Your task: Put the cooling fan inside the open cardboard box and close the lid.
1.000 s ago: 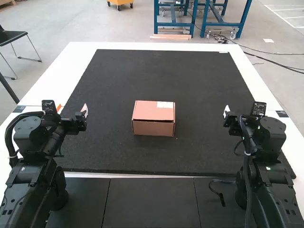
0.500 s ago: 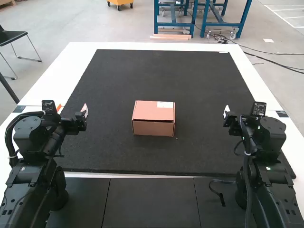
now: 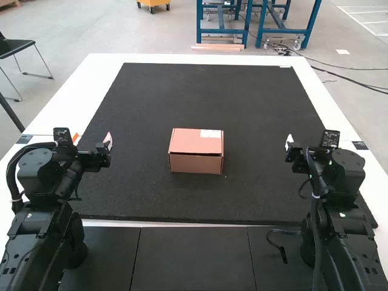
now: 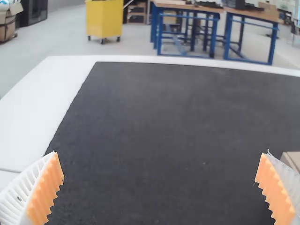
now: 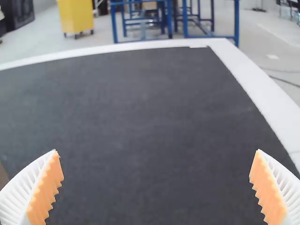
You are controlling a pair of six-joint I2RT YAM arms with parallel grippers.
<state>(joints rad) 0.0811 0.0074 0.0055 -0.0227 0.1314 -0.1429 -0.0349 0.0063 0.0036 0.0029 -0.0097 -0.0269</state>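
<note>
Cardboard box [image 3: 196, 150] near the middle of the black mat [image 3: 242, 97], somewhat closer to the table's [image 3: 100, 66] near edge than to its far edge. Lies flat with top flaps shut, long axis running left to right, parallel to the near edge, front face turned toward the arms. Carries a pale label [image 3: 210, 133] on top, at the far right corner. Left gripper [image 4: 158, 161] at the mat's left edge, toward the near-left corner, white ribbed fingers [image 4: 21, 199] spread wide apart, pointing out over the mat. Right gripper [image 5: 154, 157] at the mat's right edge, toward the near-right corner, likewise spread wide. Both well apart from the box, mat between.
</note>
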